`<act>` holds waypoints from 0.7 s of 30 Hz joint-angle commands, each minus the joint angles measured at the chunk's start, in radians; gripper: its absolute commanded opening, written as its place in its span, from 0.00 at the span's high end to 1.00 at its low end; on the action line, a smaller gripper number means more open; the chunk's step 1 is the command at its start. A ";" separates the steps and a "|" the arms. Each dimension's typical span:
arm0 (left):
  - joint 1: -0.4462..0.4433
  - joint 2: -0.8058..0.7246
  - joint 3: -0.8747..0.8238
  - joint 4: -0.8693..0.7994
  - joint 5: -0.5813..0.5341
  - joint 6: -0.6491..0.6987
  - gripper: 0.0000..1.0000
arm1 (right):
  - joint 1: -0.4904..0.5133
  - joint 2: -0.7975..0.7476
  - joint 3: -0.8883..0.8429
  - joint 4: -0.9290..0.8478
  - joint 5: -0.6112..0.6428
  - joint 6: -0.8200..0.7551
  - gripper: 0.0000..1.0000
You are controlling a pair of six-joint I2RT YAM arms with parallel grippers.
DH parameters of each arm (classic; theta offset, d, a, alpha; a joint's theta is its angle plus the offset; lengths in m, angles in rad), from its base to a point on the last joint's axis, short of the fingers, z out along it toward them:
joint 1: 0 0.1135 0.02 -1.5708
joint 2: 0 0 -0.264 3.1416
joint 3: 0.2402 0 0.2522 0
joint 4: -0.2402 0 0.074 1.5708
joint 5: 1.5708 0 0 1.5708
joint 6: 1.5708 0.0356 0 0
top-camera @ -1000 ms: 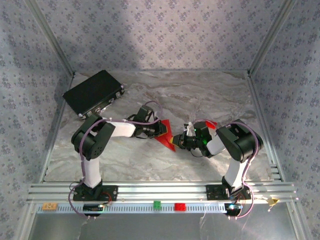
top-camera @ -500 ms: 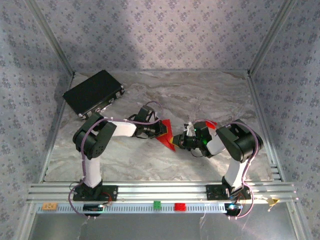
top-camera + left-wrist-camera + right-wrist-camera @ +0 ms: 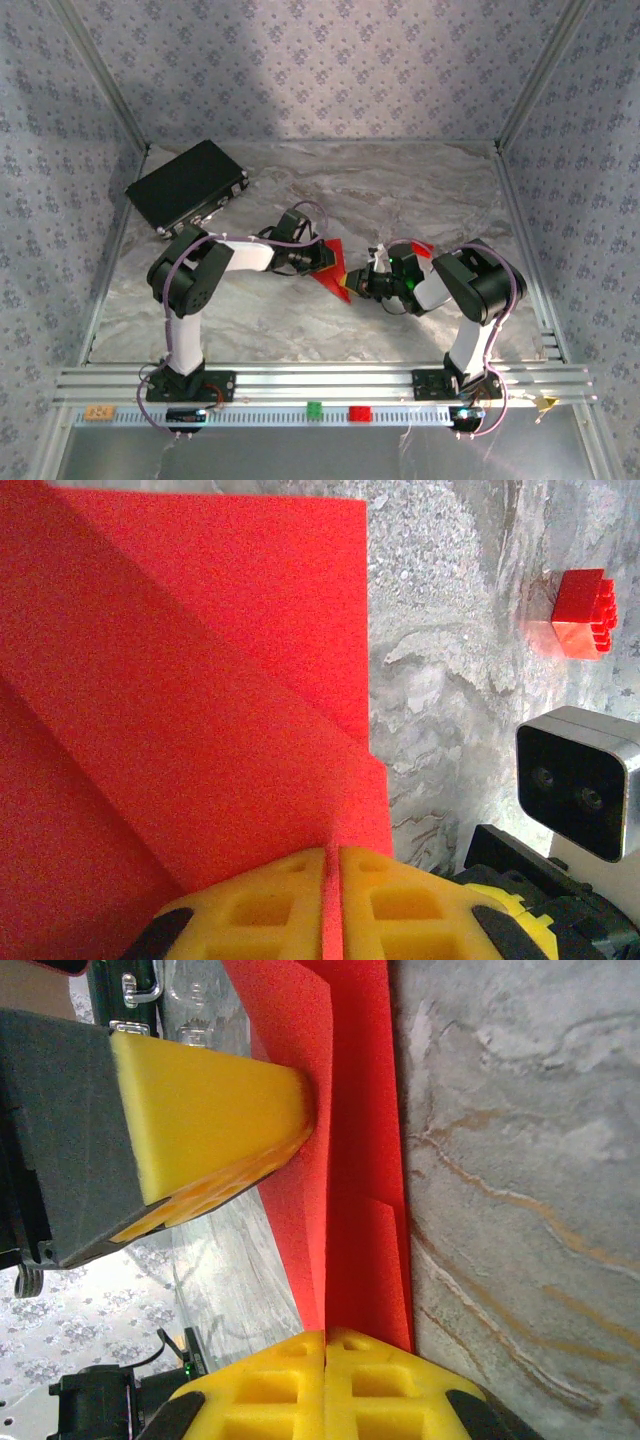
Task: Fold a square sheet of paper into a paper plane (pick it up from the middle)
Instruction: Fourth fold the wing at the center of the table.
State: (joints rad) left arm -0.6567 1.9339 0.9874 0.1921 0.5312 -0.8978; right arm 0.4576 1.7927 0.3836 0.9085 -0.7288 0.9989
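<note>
The square sheet of paper [image 3: 334, 266], bright red, is folded into a pointed wedge with creases and rests between both grippers at mid-table. My left gripper [image 3: 318, 260] is shut on its left edge; in the left wrist view the paper [image 3: 190, 680] runs into the thin slit between the yellow fingertips [image 3: 395, 895] of that gripper [image 3: 332, 880]. My right gripper [image 3: 353, 283] is shut on the paper's opposite end. In the right wrist view the layered fold [image 3: 355, 1150] enters that gripper [image 3: 325, 1348], and the left gripper's yellow finger [image 3: 205, 1120] presses the paper from the left.
A small red block [image 3: 421, 248] [image 3: 580, 612] lies on the marble table [image 3: 400, 190] beside the right arm. A big flat black box [image 3: 188, 185] sits at the back left. Green [image 3: 314, 409] and red [image 3: 359, 413] bricks rest on the front rail.
The left arm's elbow has edged slightly to the right. The paper and both grips look the same.
</note>
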 commanded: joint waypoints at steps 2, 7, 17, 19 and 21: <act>-0.005 0.020 0.022 -0.028 0.018 0.035 0.88 | -0.014 -0.021 -0.024 -0.094 0.049 -0.018 0.89; -0.007 0.028 0.029 -0.026 0.021 0.039 0.88 | -0.007 -0.047 -0.022 -0.147 0.062 -0.041 0.88; -0.015 0.034 0.053 -0.045 0.026 0.056 0.88 | 0.000 -0.040 -0.029 -0.169 0.095 -0.038 0.96; -0.016 0.039 0.054 -0.049 0.027 0.059 0.88 | 0.000 -0.039 -0.029 -0.176 0.097 -0.037 0.97; -0.017 0.045 0.055 -0.049 0.027 0.059 0.88 | 0.000 -0.040 -0.029 -0.189 0.105 -0.041 0.98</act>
State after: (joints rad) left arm -0.6643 1.9530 1.0206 0.1730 0.5385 -0.8631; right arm 0.4587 1.7496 0.3817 0.8341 -0.6899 0.9798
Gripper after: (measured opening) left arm 0.117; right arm 0.053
